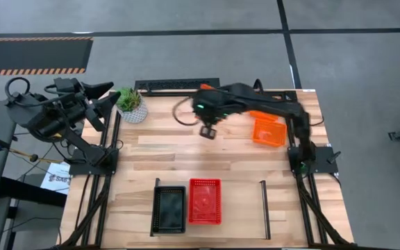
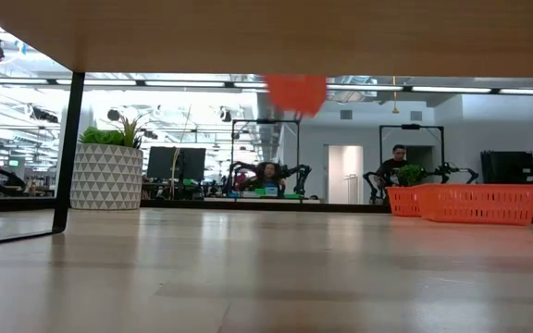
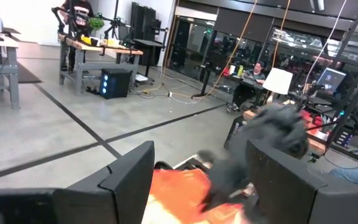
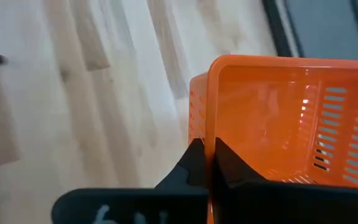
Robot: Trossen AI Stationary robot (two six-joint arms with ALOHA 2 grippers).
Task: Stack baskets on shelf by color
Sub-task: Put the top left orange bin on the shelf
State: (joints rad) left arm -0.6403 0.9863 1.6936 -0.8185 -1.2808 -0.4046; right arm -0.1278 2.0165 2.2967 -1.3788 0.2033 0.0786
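The orange basket (image 4: pixel 291 112) is what I have hold of: my right pincer (image 4: pixel 207 149) is clamped on its near wall, the two fingers pressed together over the rim, with pale planks of the surface (image 4: pixel 73 93) showing beneath it. From above, that basket (image 1: pixel 268 130) is near the middle of the far side, close to my right arm (image 1: pixel 255 104), which reaches from its base at the right edge out across the far side. I cannot tell from overhead whether the basket is touching the wood or lifted off it. From table height, orange mesh (image 2: pixel 479 202) stands low at the right, and an orange blur (image 2: pixel 294 92) hangs in the air near the middle; that blur is the basket I hold. On the near side lies the shelf (image 1: pixel 242 208), a light board between two thin black rails. The black basket (image 1: pixel 169 210) stands at its left end against the left rail. The red basket (image 1: pixel 205 201) stands just beside it toward the middle, close enough that I see no gap between them. Both sit open side up. My left pincer (image 1: pixel 108 97) waits off the far left corner of the surface with its fingers apart, pointing across toward the right arm. A potted plant (image 1: pixel 130 104) in a patterned white pot stands just beside it on the far left corner of the surface.
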